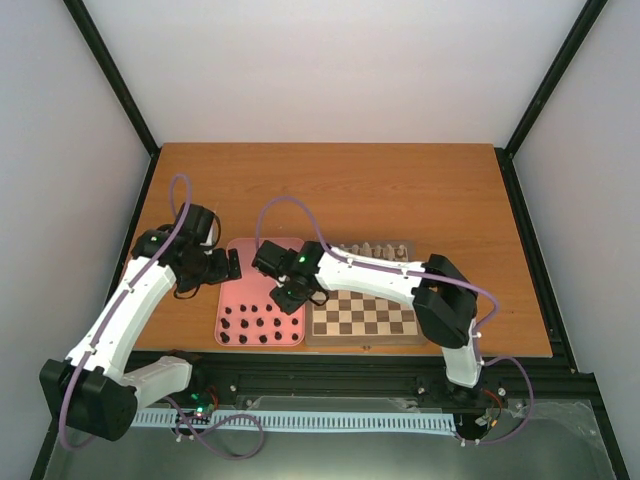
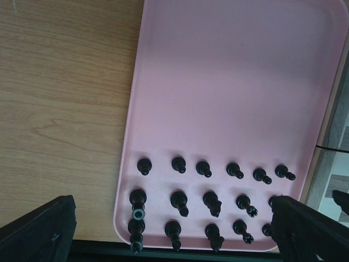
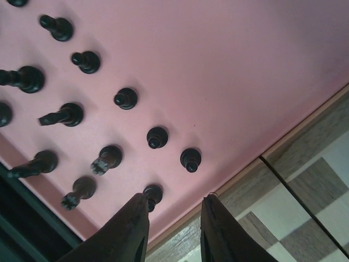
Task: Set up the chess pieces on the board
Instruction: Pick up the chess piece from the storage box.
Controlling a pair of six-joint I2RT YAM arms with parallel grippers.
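Several dark chess pieces (image 1: 252, 328) stand in rows at the near end of the pink tray (image 1: 245, 268); they also show in the left wrist view (image 2: 209, 201) and the right wrist view (image 3: 126, 98). Cream pieces (image 1: 372, 249) line the far edge of the chessboard (image 1: 362, 315). My right gripper (image 1: 291, 297) is open and empty above the tray's right edge; in its wrist view (image 3: 173, 212) a dark pawn (image 3: 153, 194) sits just by the left fingertip (image 3: 136, 207). My left gripper (image 1: 233, 265) is open and empty over the tray's left edge, with fingers (image 2: 38, 229) wide apart.
The wooden table (image 1: 330, 190) extends behind the tray and board. The black frame rail (image 1: 350, 370) runs along the near edge. The board's border (image 3: 240, 191) lies right beside the tray rim.
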